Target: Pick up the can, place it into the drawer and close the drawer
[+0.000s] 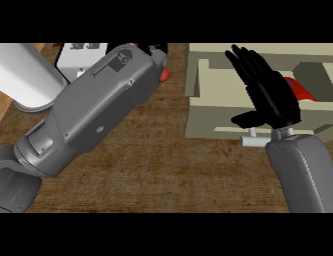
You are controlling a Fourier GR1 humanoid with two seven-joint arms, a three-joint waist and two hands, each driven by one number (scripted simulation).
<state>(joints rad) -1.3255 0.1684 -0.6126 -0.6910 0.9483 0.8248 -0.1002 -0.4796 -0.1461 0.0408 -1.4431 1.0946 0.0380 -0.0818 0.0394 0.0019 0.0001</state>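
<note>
My right hand (271,95) hovers with straight, open fingers over the open drawer (206,95), where the red can (299,89) lies. My left hand (156,50) is mostly hidden behind its forearm; its fingers I cannot tell.

A: We record even, moderately bright light; no glare on the wooden counter (161,165).

B: Agreed. We note soft shading only, inside the drawer (206,100) at far right. No blur or edge distortion.
</note>
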